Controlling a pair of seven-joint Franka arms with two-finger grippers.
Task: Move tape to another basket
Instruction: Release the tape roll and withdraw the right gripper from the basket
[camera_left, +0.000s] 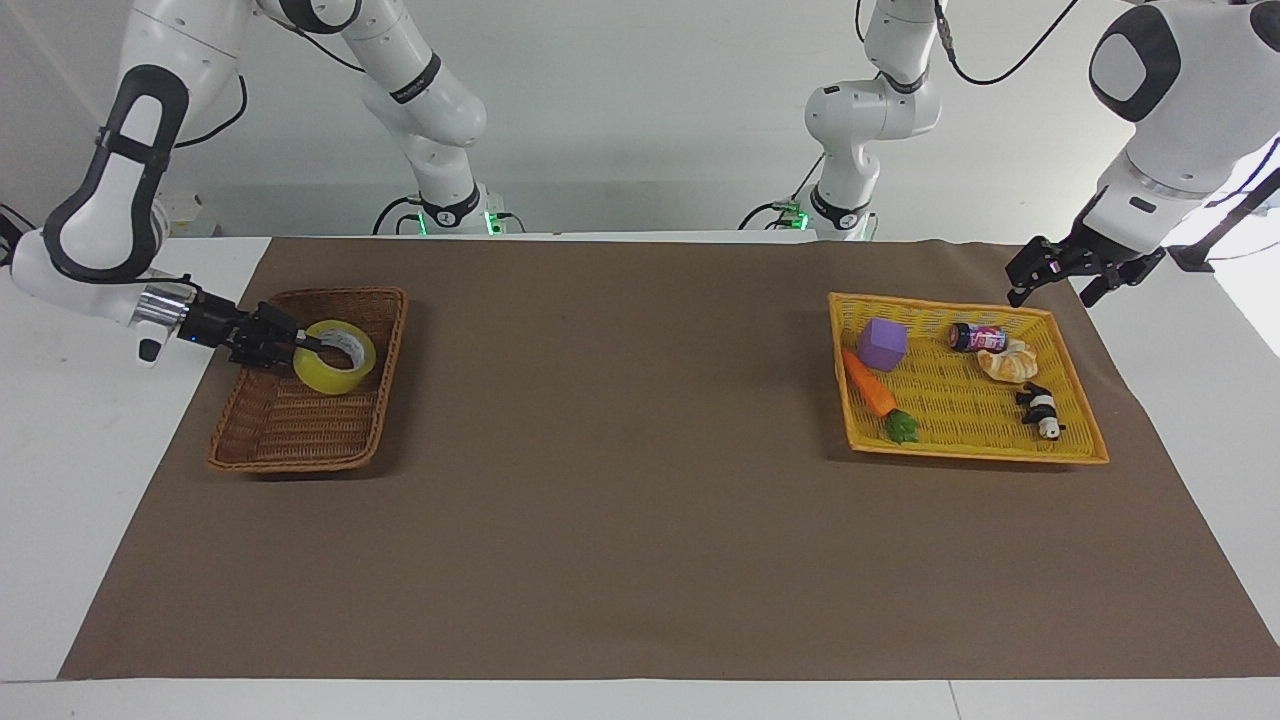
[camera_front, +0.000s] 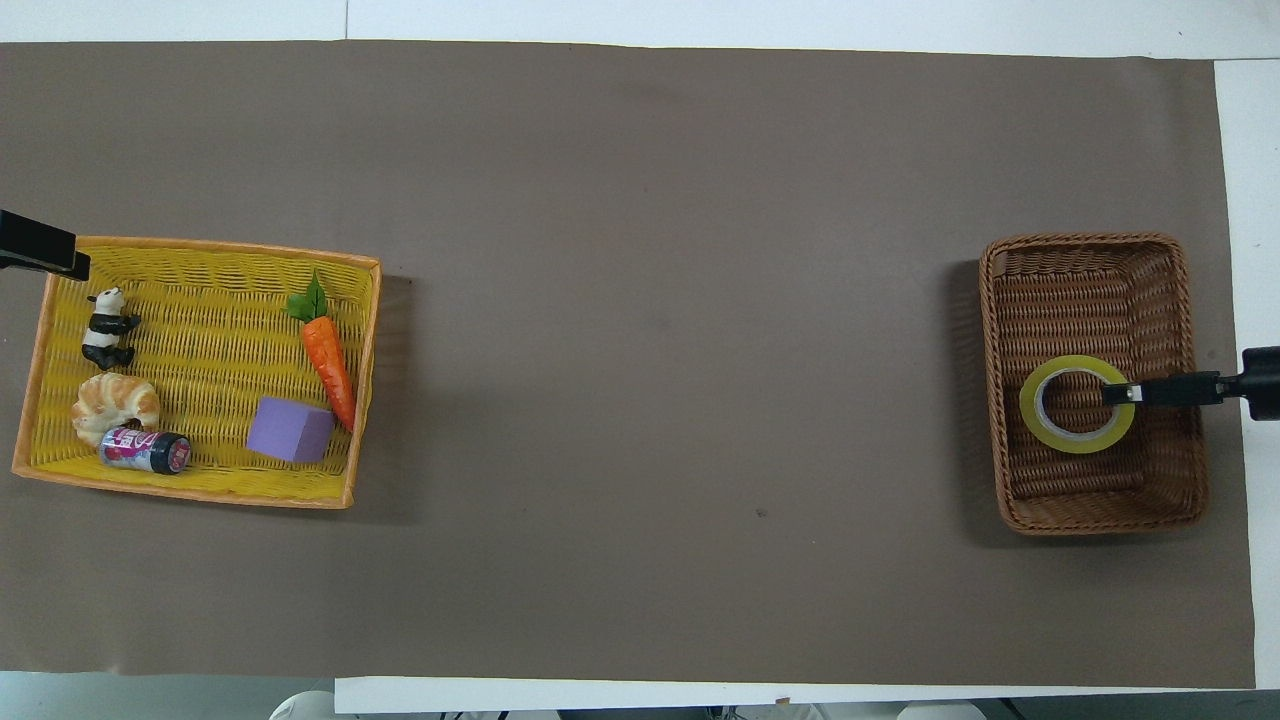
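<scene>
At the left of the facing view, the tape (camera_left: 334, 356) already lies inside the brown wicker basket (camera_left: 300, 440), so only letting go and withdrawing seem left. The right gripper (camera_left: 300, 344) straddles the roll's wall; whether it grips I cannot tell. The left gripper (camera_left: 1060, 272) waits, spread wide and empty, over the yellow tray's (camera_left: 1085, 420) upper right corner.

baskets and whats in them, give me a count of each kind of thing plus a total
wicker basket: 1
yellow tray: 1
tape roll: 1
carrot: 1
purple cube: 1
croissant: 1
small can: 1
panda figure: 1
total: 8
</scene>
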